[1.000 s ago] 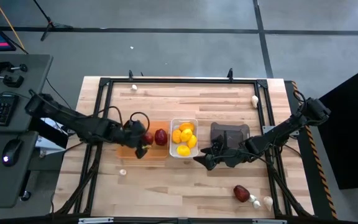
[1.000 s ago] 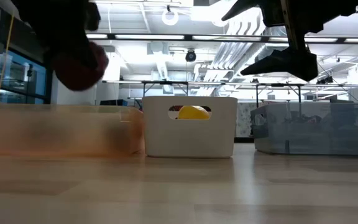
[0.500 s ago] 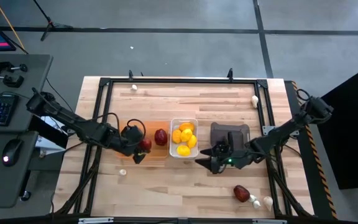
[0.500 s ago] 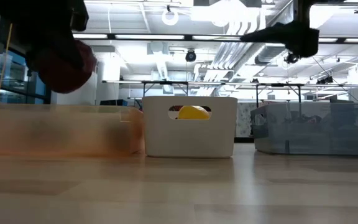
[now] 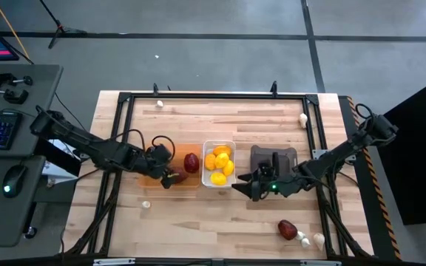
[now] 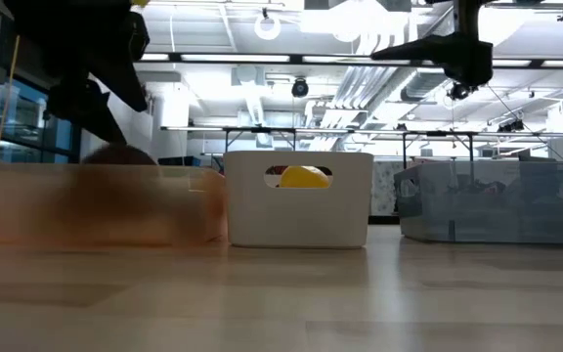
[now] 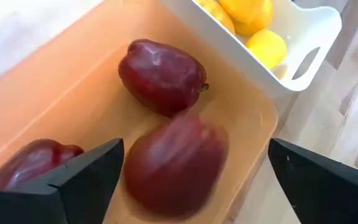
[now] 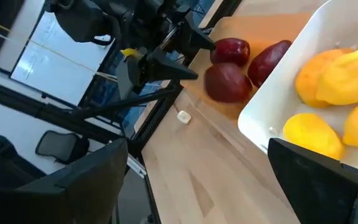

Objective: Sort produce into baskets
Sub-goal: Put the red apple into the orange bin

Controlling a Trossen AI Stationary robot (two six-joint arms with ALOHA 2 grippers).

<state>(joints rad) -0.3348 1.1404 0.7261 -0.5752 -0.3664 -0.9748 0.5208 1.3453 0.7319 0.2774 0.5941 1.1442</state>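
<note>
My left gripper (image 5: 170,177): fingers spread apart, holding nothing, above the orange tray (image 5: 148,179)
Red produce: three dark red pieces in the tray; one (image 7: 174,163) lies right under my open fingers, another (image 7: 163,76) beside it, the third (image 7: 33,160) close by too
White bin (image 5: 206,147): next to the tray, with yellow lemons (image 5: 219,163) inside
My right gripper (image 5: 247,186): fingers wide apart, empty, between white bin and dark grey bin (image 5: 274,158)
Still loose: red piece (image 5: 287,230) with garlic bulbs (image 5: 318,239) near the table's front edge
Writing: none I can read
</note>
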